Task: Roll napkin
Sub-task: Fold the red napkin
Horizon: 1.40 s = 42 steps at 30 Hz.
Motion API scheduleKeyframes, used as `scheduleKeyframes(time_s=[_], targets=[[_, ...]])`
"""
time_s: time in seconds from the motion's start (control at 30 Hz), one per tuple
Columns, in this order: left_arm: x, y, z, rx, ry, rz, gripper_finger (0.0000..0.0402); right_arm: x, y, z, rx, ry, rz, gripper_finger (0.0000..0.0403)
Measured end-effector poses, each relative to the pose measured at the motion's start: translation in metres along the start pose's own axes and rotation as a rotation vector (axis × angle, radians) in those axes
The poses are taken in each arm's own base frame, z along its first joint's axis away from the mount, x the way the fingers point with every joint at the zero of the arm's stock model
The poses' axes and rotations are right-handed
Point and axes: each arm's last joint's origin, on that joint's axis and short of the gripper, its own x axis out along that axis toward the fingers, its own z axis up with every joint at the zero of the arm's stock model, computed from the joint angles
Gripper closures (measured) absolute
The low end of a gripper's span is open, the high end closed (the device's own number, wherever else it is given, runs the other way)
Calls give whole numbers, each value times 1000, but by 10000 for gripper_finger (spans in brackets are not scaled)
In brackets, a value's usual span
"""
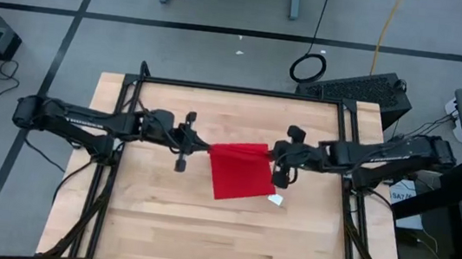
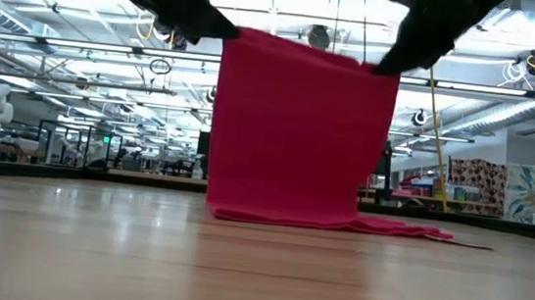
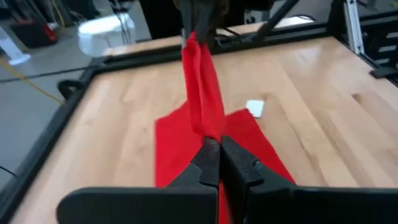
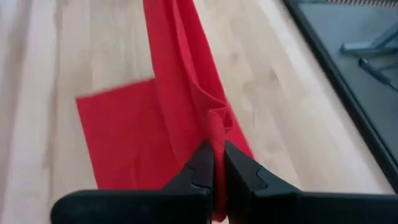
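Item: thin bright-red fabric napkin (image 1: 237, 170), soft, unrolled. Loc: table centre, hanging as a near-flat sheet in the low view, its top edge lifted and stretched between both grippers, lower part draped onto the light butcher-block wooden table (image 1: 201, 239) and trailing toward 6 o'clock in the high view. Small white tag (image 1: 275, 200) at the cloth's 4–5 o'clock corner, lying on the wood; no print legible on it. Left gripper (image 1: 208, 149) at the napkin's 10 o'clock corner, fingers clenched on that top corner; wrist view confirms cloth pinched between dark tips. Right gripper (image 1: 270, 157) at the 1–2 o'clock corner, fingers likewise clamped on the bunched fabric corner. Progress, est.: early; cloth picked up and spread, no roll started, no turns visible. Remaining, est.: lay flat or fold edge over, roll end to end, release. Black metal frame (image 1: 244, 91) rims the table, approx. 12 o'clock rail. Writing: faint pale lettering on left arm link, not readable. No other brands or labels legible.
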Motion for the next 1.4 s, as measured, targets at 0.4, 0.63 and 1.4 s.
scheduleKeyframes(time_s=[0.4,0.63,1.4], targets=[[30,-12,-16,-65,87,0,400,41,2,-13,-78,169,-103,394],[41,-26,-20,-72,87,-45,400,42,2,-15,-73,188,-97,394],[66,-69,-36,-66,136,-167,387,38,8,-24,-44,314,142,394]])
